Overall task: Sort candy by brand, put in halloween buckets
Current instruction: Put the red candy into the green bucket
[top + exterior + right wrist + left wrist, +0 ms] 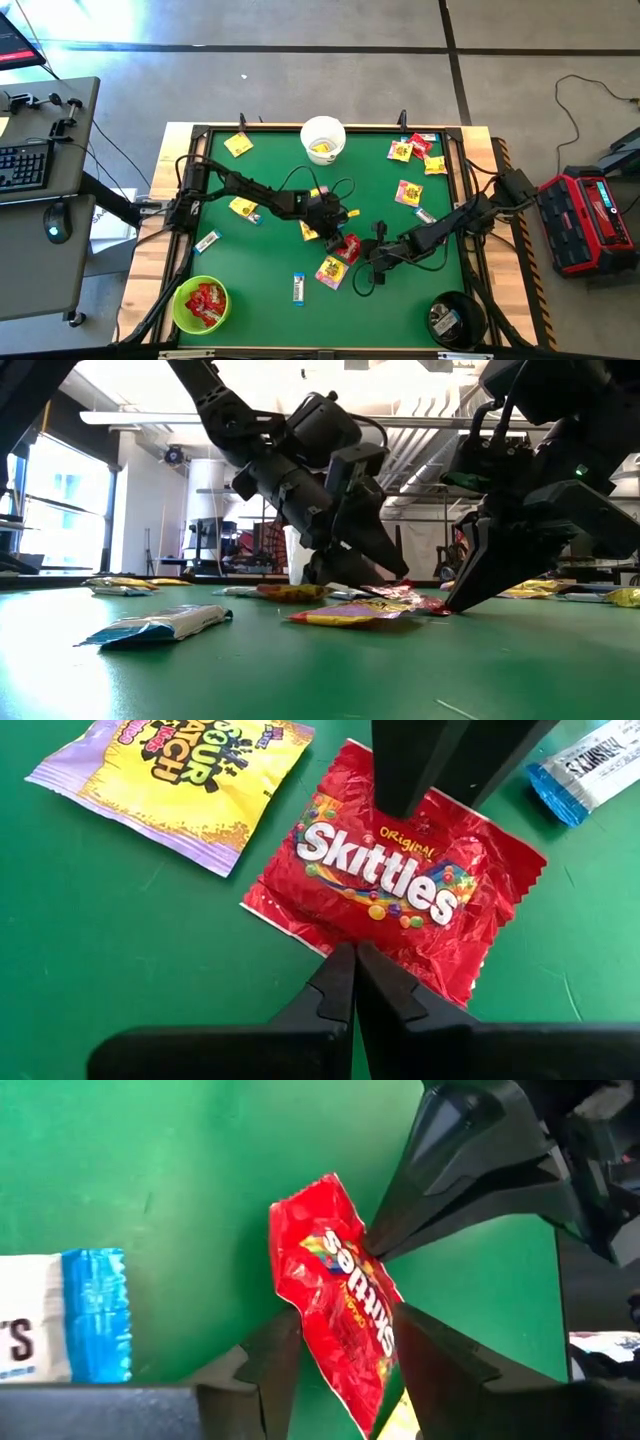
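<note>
A red Skittles packet (348, 246) (400, 890) lies flat on the green table, mid-table. My left gripper (338, 230) (340, 1375) reaches in from the left. Its fingers are apart, one on each side of the packet's far end. My right gripper (362, 258) (352, 952) comes from the right, shut, with its tips at the packet's opposite long edge. A yellow packet (180, 775) lies beside the red one, and a white-and-blue bar (590, 765) lies close by. The white bucket (306, 132), green bucket (178, 300) and black bucket (438, 302) stand apart from both grippers. My left gripper has the red packet's end (345, 1330) between its two spread fingers, which slant down from the table's left. I cannot tell whether the fingers touch it. My right gripper sets its shut fingertips (385, 1240) on the packet's long edge (335, 935), slanting down from the right. The packet stays flat on the table.
More candy is scattered over the table: yellow packets (400, 150) at the far right, another (243, 207) at the left, and a white-and-blue bar (298, 288) toward the near edge. The green bucket holds red packets. A raised frame borders the table.
</note>
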`<action>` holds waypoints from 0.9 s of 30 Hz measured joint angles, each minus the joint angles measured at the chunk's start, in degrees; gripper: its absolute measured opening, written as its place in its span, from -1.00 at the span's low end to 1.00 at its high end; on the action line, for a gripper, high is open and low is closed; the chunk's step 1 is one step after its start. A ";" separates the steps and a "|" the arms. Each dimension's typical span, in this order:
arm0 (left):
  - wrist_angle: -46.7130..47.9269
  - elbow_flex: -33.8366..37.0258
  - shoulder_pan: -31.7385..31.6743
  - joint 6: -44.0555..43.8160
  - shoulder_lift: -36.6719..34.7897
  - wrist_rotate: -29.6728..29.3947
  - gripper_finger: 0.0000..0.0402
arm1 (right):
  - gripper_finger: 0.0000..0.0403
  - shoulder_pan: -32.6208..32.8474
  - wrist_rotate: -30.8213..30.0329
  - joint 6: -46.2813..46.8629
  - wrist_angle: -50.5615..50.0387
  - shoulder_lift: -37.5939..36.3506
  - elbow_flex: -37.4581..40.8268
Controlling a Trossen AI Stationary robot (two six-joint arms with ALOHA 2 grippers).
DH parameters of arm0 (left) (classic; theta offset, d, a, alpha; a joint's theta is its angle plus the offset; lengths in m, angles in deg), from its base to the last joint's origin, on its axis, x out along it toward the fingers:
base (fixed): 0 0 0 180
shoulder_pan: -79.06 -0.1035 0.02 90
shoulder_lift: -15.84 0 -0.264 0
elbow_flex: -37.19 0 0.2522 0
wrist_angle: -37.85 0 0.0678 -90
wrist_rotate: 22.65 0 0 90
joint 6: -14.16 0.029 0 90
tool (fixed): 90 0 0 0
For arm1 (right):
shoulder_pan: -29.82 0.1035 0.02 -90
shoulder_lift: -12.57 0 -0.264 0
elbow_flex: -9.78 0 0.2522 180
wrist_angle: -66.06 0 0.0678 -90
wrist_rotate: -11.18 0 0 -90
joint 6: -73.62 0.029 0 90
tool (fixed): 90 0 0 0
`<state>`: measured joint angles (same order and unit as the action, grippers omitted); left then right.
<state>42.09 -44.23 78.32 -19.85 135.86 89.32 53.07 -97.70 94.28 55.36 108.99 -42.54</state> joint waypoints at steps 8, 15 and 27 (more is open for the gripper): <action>-0.75 0.04 0.49 4.10 0.02 -0.05 -0.47 | -1.00 -0.02 -0.04 -0.19 0.57 0.02 0.03; 1.15 0.04 0.47 7.17 0.04 -0.22 -0.88 | -1.00 -0.02 -0.20 -0.20 0.64 0.02 0.03; 6.91 0.07 0.29 14.81 -3.83 -0.81 -1.00 | -0.90 0.00 -1.25 1.21 0.00 -0.33 0.03</action>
<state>49.00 -44.16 78.61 -5.04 132.03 88.51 53.07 -98.94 95.49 55.37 108.66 -42.50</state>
